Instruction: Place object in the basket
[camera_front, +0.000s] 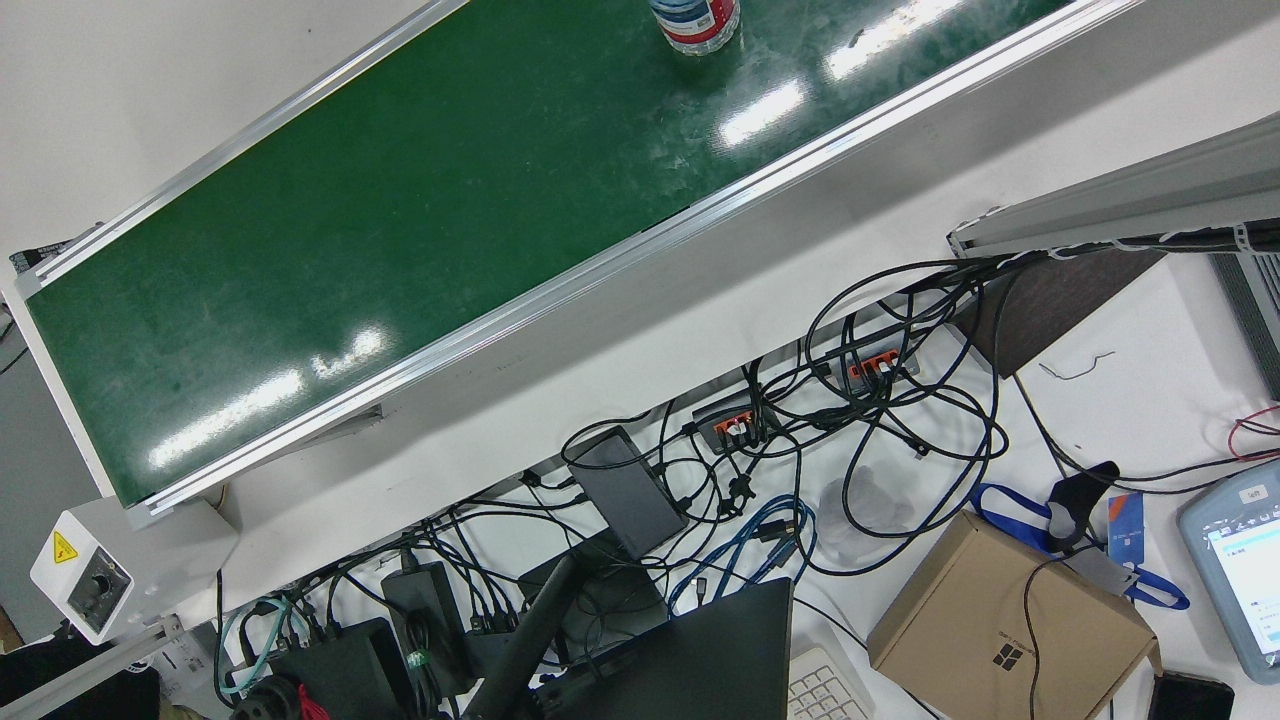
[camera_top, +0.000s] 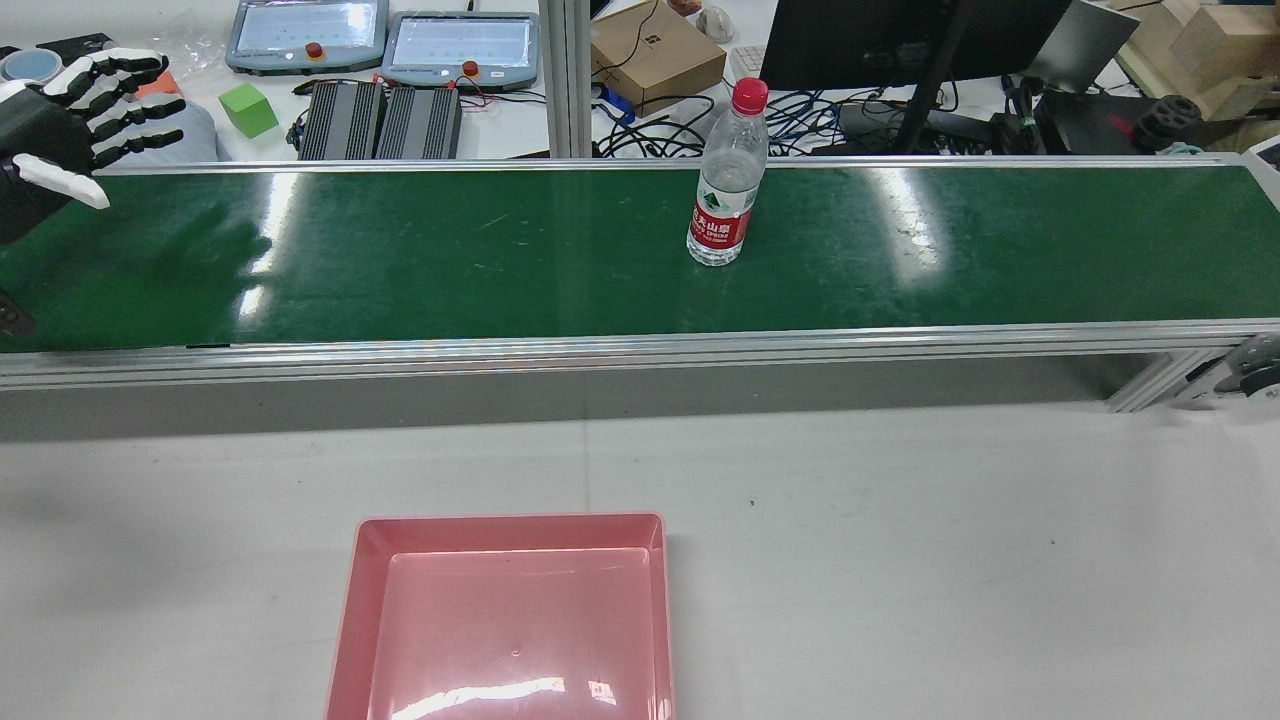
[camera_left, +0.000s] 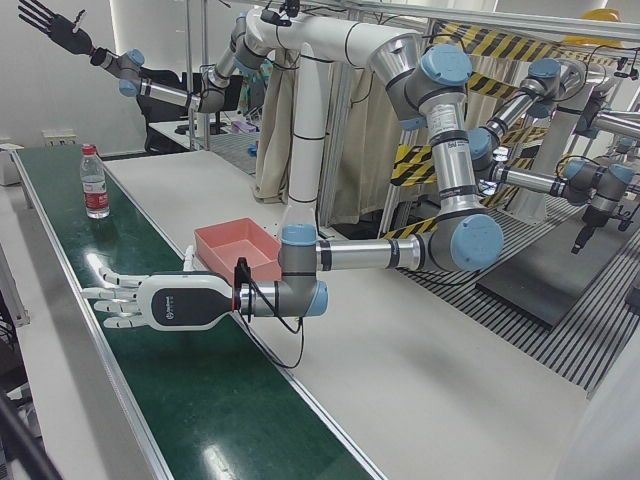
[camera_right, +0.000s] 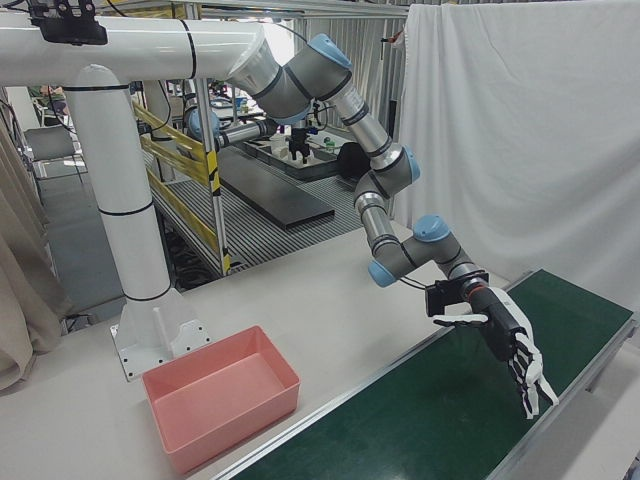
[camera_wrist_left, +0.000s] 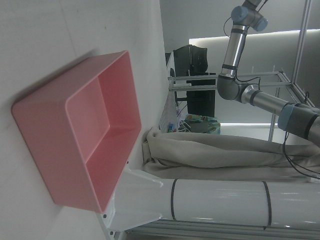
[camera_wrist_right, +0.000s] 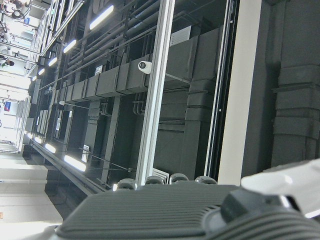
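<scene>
A clear water bottle (camera_top: 725, 190) with a red cap and red label stands upright on the green conveyor belt (camera_top: 450, 260). It also shows in the front view (camera_front: 695, 25) and the left-front view (camera_left: 95, 185). The empty pink basket (camera_top: 510, 620) sits on the white table in front of the belt and shows on the left side of the left hand view (camera_wrist_left: 85, 145). My left hand (camera_top: 60, 120) is open and empty, fingers spread, hovering over the belt's left end, far left of the bottle; it also shows in the left-front view (camera_left: 140, 300) and the right-front view (camera_right: 500, 350). My right hand (camera_left: 50, 25) is raised high, open and empty.
Aluminium rails (camera_top: 600, 345) edge the belt. Behind the belt are teach pendants (camera_top: 460, 45), a green cube (camera_top: 247, 108), a cardboard box (camera_top: 655, 50), a monitor and cables. The white arm pedestal (camera_right: 120, 250) stands near the basket.
</scene>
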